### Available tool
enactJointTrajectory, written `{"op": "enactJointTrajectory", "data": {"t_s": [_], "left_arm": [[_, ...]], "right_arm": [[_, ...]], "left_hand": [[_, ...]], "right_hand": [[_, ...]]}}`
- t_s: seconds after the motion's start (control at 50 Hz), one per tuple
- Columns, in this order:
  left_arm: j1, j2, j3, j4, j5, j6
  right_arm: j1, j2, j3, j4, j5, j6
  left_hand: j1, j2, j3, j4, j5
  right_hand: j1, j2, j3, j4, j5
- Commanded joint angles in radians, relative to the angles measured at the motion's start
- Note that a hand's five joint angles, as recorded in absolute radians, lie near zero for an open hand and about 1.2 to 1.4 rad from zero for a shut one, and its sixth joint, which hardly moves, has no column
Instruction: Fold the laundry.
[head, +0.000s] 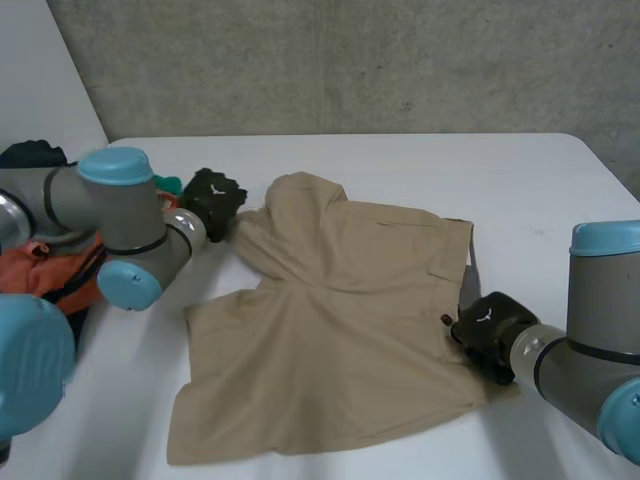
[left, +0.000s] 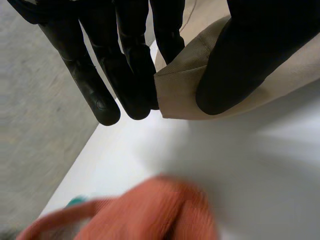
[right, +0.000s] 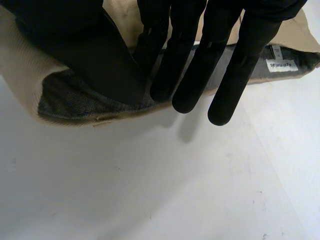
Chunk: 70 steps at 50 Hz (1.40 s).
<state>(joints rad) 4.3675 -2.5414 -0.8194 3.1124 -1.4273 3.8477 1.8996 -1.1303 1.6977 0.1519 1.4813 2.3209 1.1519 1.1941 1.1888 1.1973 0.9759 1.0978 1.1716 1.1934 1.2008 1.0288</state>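
I'm working over the white table (head: 400, 165), where the beige shorts (head: 330, 340) are lying spread across the middle, one leg bunching up toward my left hand (head: 213, 200). That hand is pinching a hem corner between thumb and fingers. My right hand (head: 488, 325) is gripping the waistband edge, with the grey lining showing. As I'm judging it, the left pinch should draw the bunched leg out flat while the right holds the waistband low. A concrete wall (head: 350, 60) is running behind the smooth table, and an orange garment (head: 50, 268) is sitting by my left arm.
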Motion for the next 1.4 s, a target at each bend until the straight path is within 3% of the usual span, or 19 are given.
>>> {"op": "enactJointTrajectory", "data": {"t_s": [0.02,0.16,0.18,0.22,0.26,0.3,0.46,0.6,0.62,0.64,0.72,0.78,0.98,1.1,1.3,1.32,1.36,1.4], "left_arm": [[0.007,0.069,-0.115,-0.041,-0.136,0.128],[-0.012,0.092,-0.150,-0.049,-0.200,0.135],[-0.020,0.105,-0.158,-0.049,-0.196,0.122],[-0.028,0.127,-0.168,-0.051,-0.199,0.108],[-0.032,0.177,-0.194,-0.052,-0.206,0.086],[-0.031,0.222,-0.222,-0.054,-0.214,0.066],[-0.019,0.533,-0.515,-0.109,-0.203,-0.115],[-0.006,0.817,-0.891,-0.193,-0.067,-0.292],[-0.005,0.843,-0.932,-0.199,-0.049,-0.307],[-0.002,0.892,-1.005,-0.208,-0.013,-0.332],[0.003,1.015,-1.147,-0.202,0.048,-0.361],[0.006,1.076,-1.201,-0.207,0.064,-0.370],[0.032,1.127,-1.327,-0.202,0.065,-0.364],[0.043,1.075,-1.345,-0.190,0.067,-0.353],[0.029,0.934,-1.353,-0.098,0.061,-0.323],[0.026,0.923,-1.353,-0.089,0.057,-0.320],[0.020,0.902,-1.350,-0.063,0.047,-0.313],[0.015,0.888,-1.350,-0.026,0.033,-0.313]], "right_arm": [[0.013,-0.025,0.000,-0.002,-0.003,0.037],[0.021,-0.037,-0.001,-0.011,-0.004,0.067],[0.022,-0.039,-0.003,-0.014,-0.004,0.071],[0.022,-0.039,-0.001,-0.017,-0.004,0.072],[0.022,-0.037,-0.003,-0.023,-0.004,0.078],[0.022,-0.039,-0.003,-0.028,-0.004,0.084],[0.016,-0.046,-0.006,-0.069,-0.006,0.152],[0.012,-0.048,-0.007,-0.088,-0.016,0.199],[0.010,-0.048,-0.009,-0.088,-0.018,0.201],[0.003,-0.055,-0.010,-0.086,-0.019,0.206],[-0.019,-0.115,-0.015,-0.059,-0.036,0.212],[-0.030,-0.160,-0.018,-0.013,-0.059,0.207],[-0.099,-0.319,0.080,0.221,-0.203,0.134],[-0.125,-0.356,0.204,0.154,-0.262,0.091],[-0.128,-0.296,0.278,-0.006,-0.262,0.121],[-0.128,-0.290,0.281,-0.015,-0.263,0.126],[-0.128,-0.278,0.284,-0.043,-0.268,0.141],[-0.123,-0.266,0.284,-0.057,-0.266,0.149]], "left_hand": [[0.244,0.202,0.207,0.199,0.246],[0.244,0.202,0.207,0.199,0.246],[-0.151,-0.193,-0.187,-0.196,-0.149],[-0.558,-0.600,-0.595,-0.603,-0.556],[-0.863,-0.906,-0.900,-0.909,-0.862],[-0.894,-0.936,-0.931,-0.940,-0.893],[-0.874,-0.916,-0.911,-0.919,-0.873],[-0.762,-0.805,-0.799,-0.808,-0.761],[-0.759,-0.802,-0.796,-0.805,-0.758],[-0.736,-0.778,-0.773,-0.781,-0.735],[-0.730,-0.772,-0.767,-0.775,-0.729],[-0.730,-0.772,-0.767,-0.775,-0.729],[-0.727,-0.769,-0.764,-0.772,-0.726],[-0.727,-0.769,-0.764,-0.772,-0.726],[-0.718,-0.760,-0.755,-0.764,-0.717],[-0.698,-0.740,-0.735,-0.743,-0.697],[-0.604,-0.646,-0.641,-0.649,-0.603],[-0.531,-0.573,-0.568,-0.576,-0.529]], "right_hand": [[0.298,0.225,0.203,0.195,0.193],[0.298,0.225,0.203,0.195,0.193],[0.298,0.225,0.203,0.195,0.193],[0.298,0.225,0.203,0.195,0.193],[0.298,0.225,0.203,0.195,0.193],[0.298,0.225,0.203,0.195,0.193],[0.298,0.225,0.203,0.195,0.193],[0.298,0.225,0.203,0.195,0.193],[0.228,0.155,0.133,0.125,0.123],[-0.072,-0.146,-0.167,-0.175,-0.177],[-0.540,-0.614,-0.635,-0.643,-0.645],[-0.606,-0.680,-0.702,-0.709,-0.712],[-0.586,-0.659,-0.681,-0.689,-0.691],[-0.586,-0.659,-0.681,-0.689,-0.691],[-0.554,-0.627,-0.649,-0.657,-0.659],[-0.486,-0.560,-0.582,-0.589,-0.592],[-0.012,-0.086,-0.108,-0.115,-0.118],[0.297,0.223,0.201,0.194,0.191]]}}
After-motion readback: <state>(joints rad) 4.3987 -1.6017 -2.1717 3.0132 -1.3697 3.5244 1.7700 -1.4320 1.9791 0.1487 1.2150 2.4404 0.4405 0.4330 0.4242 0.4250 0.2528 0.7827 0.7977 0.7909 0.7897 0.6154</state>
